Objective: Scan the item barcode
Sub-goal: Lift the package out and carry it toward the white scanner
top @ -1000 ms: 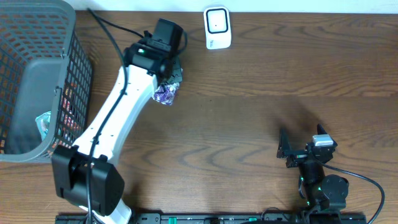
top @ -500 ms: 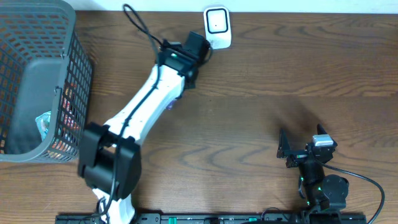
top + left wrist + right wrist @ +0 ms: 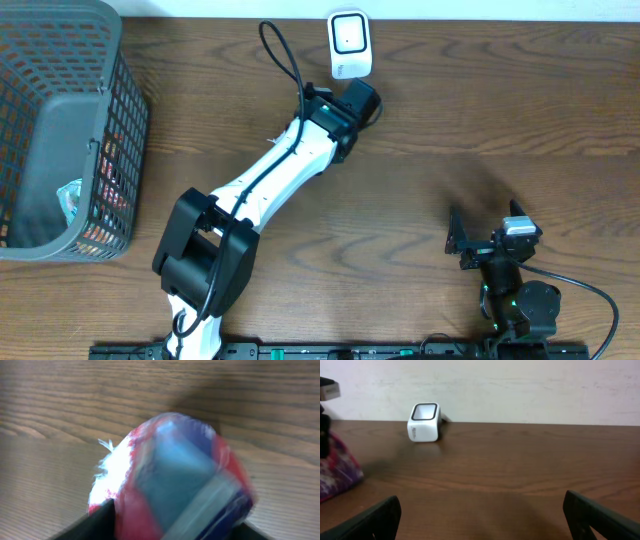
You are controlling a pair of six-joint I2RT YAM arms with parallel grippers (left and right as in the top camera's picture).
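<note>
The packet [image 3: 175,480], red, blue and white, sits right at the left gripper [image 3: 358,103], between its jaws, whose dark edges show at either side of it. Its white crimped end points to the gripper's left. Motion blur hides its long axis, and also whether the jaws are clamping it or standing loose. From overhead the gripper covers all but a sliver of the packet's white end. In the right wrist view the packet is cut off at the frame edge, low on the table [image 3: 480,120]. The white scanner [image 3: 350,44] stands just beyond the left gripper, nothing between them. The mesh basket [image 3: 60,130] lies well off to its side. The right gripper [image 3: 481,510] is spread wide and holds nothing.
</note>
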